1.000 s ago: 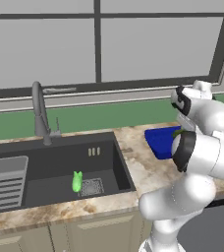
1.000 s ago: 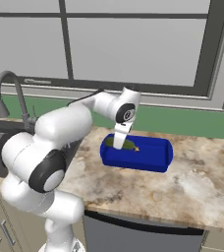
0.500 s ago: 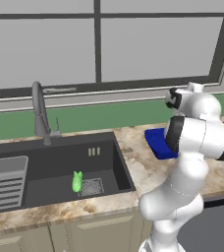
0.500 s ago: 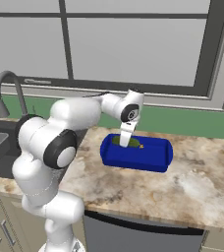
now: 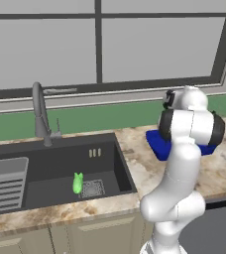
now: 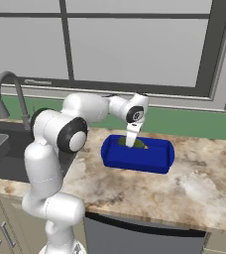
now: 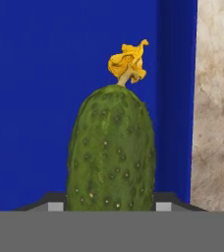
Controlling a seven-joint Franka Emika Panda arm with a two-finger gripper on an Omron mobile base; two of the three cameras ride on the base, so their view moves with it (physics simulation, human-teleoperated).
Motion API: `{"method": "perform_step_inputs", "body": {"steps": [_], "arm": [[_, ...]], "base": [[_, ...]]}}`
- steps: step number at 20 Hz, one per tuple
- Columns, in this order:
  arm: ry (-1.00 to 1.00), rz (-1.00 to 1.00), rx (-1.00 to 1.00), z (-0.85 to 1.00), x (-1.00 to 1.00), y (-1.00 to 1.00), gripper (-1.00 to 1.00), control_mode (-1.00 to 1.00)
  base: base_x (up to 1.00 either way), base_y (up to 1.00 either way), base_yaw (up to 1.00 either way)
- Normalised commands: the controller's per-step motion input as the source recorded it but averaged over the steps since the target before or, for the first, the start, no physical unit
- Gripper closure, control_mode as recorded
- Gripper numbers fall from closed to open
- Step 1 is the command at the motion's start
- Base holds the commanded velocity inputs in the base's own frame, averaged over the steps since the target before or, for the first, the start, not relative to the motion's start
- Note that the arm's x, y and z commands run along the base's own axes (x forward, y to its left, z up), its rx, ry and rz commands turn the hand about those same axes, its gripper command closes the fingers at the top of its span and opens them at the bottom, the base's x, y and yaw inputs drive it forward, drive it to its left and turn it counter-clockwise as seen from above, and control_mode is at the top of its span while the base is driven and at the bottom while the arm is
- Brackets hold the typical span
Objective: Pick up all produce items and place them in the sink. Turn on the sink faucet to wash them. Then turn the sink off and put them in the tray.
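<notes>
With the end effector [image 6: 131, 140] gripping the dark cucumber [image 7: 111, 152], I'd lower it right onto the tray [image 6: 157, 159] floor before opening.

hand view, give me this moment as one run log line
gripper: over deep-blue rectangular tray | shut on dark olive-green bumpy cucumber | bright lime-green vegetable: in dark grey sink
</notes>
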Motion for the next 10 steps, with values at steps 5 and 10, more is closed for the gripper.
{"method": "perform_step_inputs", "body": {"steps": [5,10], "arm": [[0.00,0.00,0.00,-0.35,0.35,-0.03,1.00,-1.00],[0.00,0.00,-0.01,-0.40,0.24,-0.01,1.00,-1.00]], "base": [[0.00,0.00,0.00],[0.00,0.00,0.00]]}}
